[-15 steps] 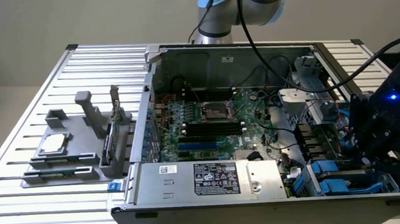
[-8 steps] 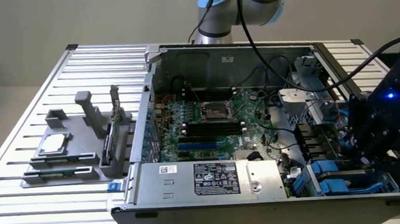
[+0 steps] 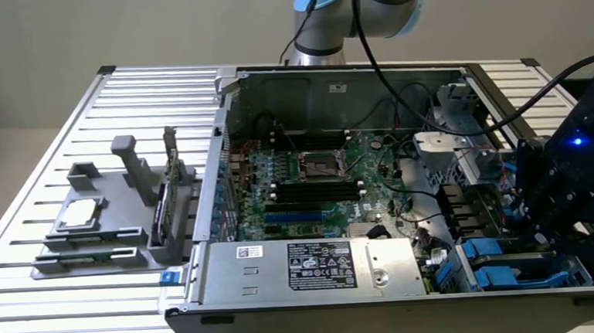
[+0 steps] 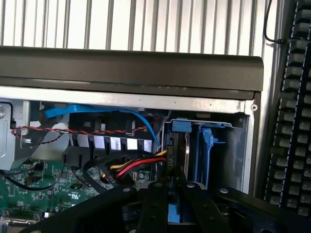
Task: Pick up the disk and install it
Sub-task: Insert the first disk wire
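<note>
Looks like a robotics lab or hw test bench — not a home or office. An open PC case (image 3: 382, 208) lies on its side on a slatted aluminium surface (image 3: 68, 304), motherboard (image 3: 309, 181) and PSU (image 3: 314, 267) exposed, w/ cables and blue drive bays (image 3: 504, 266) at the exterior view's right. A grey 3D-printed-style fixture (image 3: 114, 216) holds spare parts beside it. An industrial robot arm (image 3: 355, 8) stands behind the case — plain bare wall, no furniture.
</note>
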You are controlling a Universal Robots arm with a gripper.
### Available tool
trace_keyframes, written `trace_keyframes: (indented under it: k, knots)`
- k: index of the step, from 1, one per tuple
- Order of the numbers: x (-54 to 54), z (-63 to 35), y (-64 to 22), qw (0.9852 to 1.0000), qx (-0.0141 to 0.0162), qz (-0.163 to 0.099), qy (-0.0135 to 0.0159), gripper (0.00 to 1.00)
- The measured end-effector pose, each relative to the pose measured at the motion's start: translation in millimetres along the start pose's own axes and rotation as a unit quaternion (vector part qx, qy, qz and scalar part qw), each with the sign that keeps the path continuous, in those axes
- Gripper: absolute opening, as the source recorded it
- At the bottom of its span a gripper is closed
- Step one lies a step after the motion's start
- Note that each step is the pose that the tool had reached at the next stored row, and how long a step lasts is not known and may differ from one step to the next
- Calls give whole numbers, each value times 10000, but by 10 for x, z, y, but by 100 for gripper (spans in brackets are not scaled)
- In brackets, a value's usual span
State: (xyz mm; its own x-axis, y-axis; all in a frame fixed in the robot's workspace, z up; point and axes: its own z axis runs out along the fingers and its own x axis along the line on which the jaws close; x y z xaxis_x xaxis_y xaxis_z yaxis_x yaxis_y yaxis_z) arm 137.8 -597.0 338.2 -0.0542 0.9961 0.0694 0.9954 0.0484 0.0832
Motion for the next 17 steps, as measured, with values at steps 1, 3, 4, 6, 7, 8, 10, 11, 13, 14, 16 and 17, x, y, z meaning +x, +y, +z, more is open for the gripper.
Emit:
trace_keyframes:
  k: [1,3,4,6,7,8,10,11,13,14,16,17]
  knots:
    - [1,1,2,10000,0,0,-1,17]
    - [2,2,6,10000,0,1,-2,17]
    - [3,3,8,10000,0,2,-2,17]
    - [2,7,9,10000,0,5,-2,17]
    - [2,9,10,10000,-1,8,-1,17]
    - [2,10,10,10000,-1,11,-2,17]
    - [1,14,15,10000,-1,19,-3,17]
    - [1,15,16,10000,-2,24,-3,17]
    - [1,16,20,10000,-2,35,-4,17]
    - [1,17,21,10000,-3,41,-5,17]
    - [1,19,23,10000,-4,53,-5,17]
    - [0,19,25,10000,-4,58,-6,17]
